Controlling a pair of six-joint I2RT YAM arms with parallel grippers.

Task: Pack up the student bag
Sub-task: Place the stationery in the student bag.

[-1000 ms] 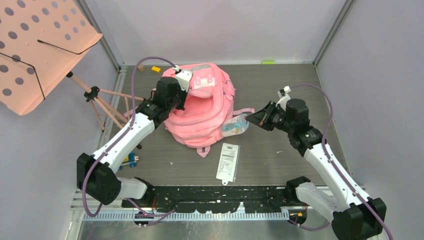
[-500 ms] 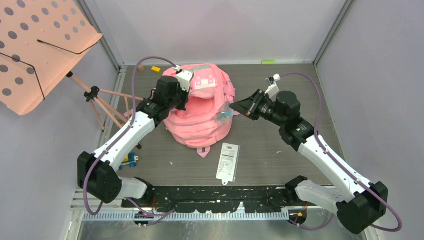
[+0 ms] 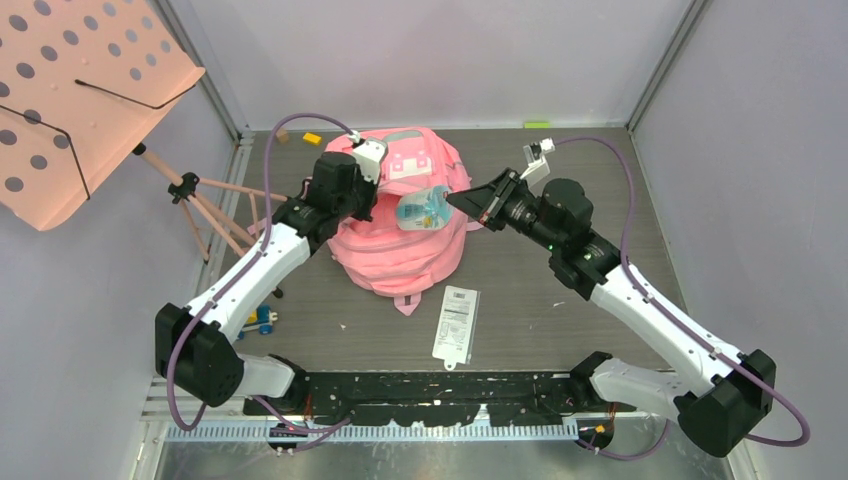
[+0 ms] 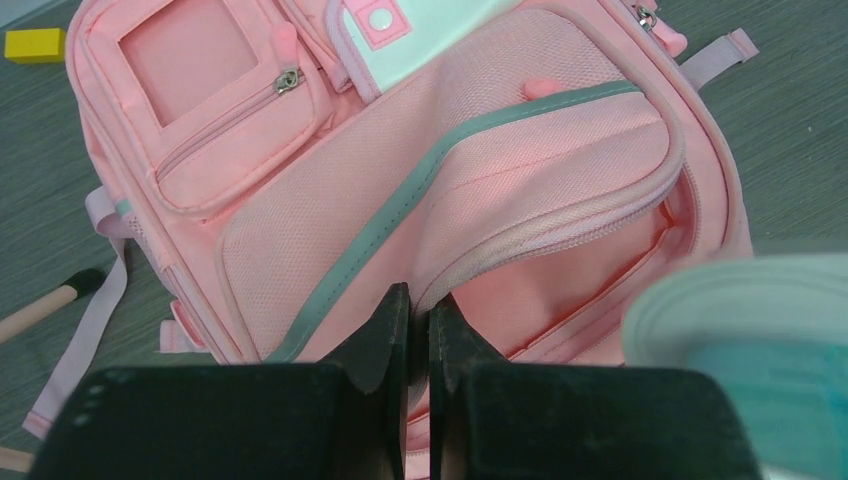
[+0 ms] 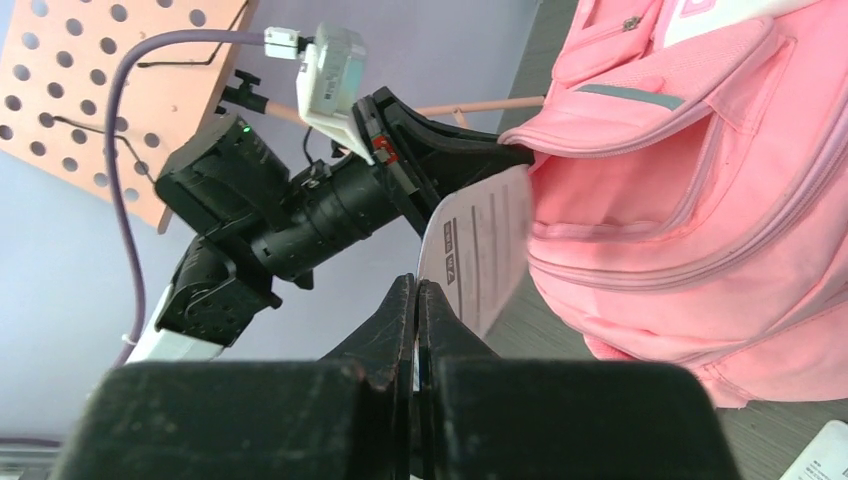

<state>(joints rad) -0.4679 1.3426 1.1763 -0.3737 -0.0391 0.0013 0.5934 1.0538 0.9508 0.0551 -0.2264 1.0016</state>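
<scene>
**bag held open, packet over its mouth**

from above, the pink bag (image 3: 400, 250) lies on the desk (image 3: 560, 300), toward the far side and left of the middle, with its front pockets facing up. the left hand (image 3: 366, 205) sits at the left edge of the bag's open mouth. the right hand (image 3: 452, 200) reaches in from the right and carries a teal and white packet (image 3: 424, 208) above the opening. a white card (image 3: 456, 323) lies flat on the desk just in front of the bag. a music stand (image 3: 80, 100) stands at the far left, and a small yellow block (image 3: 313, 139) lies beyond the bag.

the left wrist camera shows the left hand's fingers pressed together, pinching the rim of the bag's upper flap, which is raised so the pink lining shows. the packet is a blur at the lower right.

the right wrist camera shows the right hand's fingers closed on the edge of the packet, its printed white back toward the lens. behind it, the left hand grips the flap, and the bag's mouth gapes to the right.
</scene>
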